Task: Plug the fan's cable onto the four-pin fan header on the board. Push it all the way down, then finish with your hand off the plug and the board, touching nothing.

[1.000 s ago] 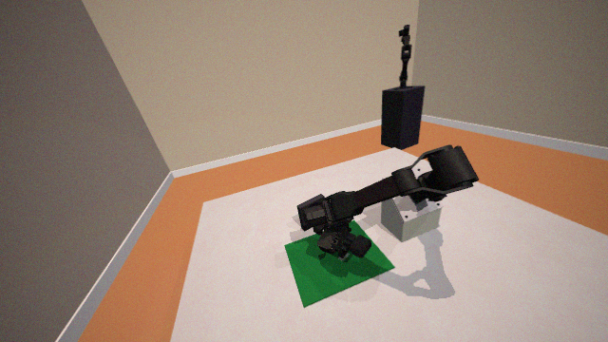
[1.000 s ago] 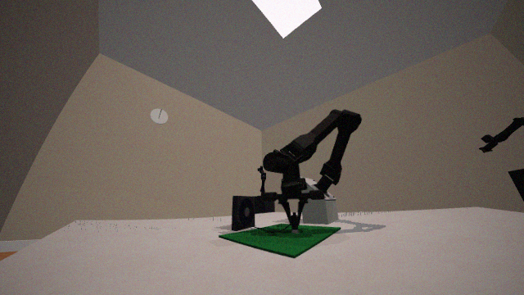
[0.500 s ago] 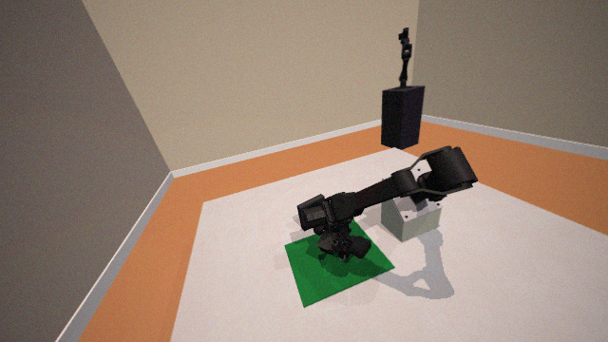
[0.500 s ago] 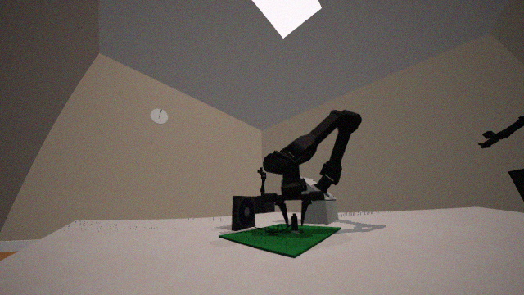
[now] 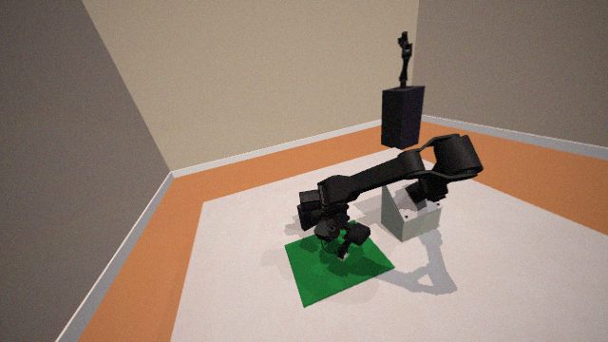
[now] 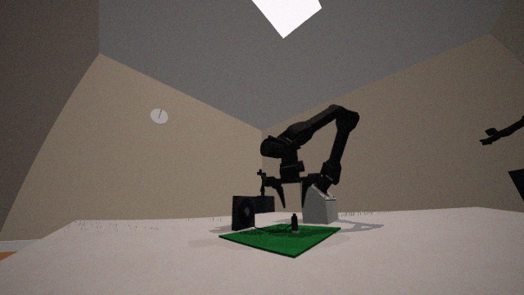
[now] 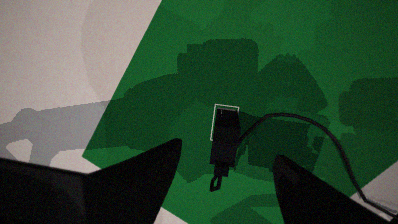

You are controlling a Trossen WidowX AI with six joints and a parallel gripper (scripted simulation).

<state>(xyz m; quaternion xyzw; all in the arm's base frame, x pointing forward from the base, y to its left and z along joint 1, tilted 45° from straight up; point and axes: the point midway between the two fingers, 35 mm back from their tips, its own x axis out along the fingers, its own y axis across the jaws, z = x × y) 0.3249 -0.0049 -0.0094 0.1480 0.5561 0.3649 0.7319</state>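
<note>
The green board (image 5: 309,287) (image 6: 286,248) (image 7: 300,30) lies flat on the table. The black plug (image 6: 294,222) (image 7: 225,142) stands upright at the pale header (image 5: 345,256) (image 6: 295,232) (image 7: 227,106), whose rim shows round it in the wrist view. Whether the plug is fully down cannot be told. The thin black cable (image 6: 270,232) (image 7: 300,117) curves from the plug towards the black fan (image 6: 240,213). My gripper (image 6: 293,206) (image 7: 226,153) is open and empty, with its fingertips just above the plug and apart from it, one on each side.
The fan stands beside the board, with a dark block (image 6: 265,204) behind it. My arm's grey wedge-shaped base (image 5: 422,227) (image 6: 317,211) stands behind the board. Another arm stands on a dark pedestal (image 5: 401,116) farther back.
</note>
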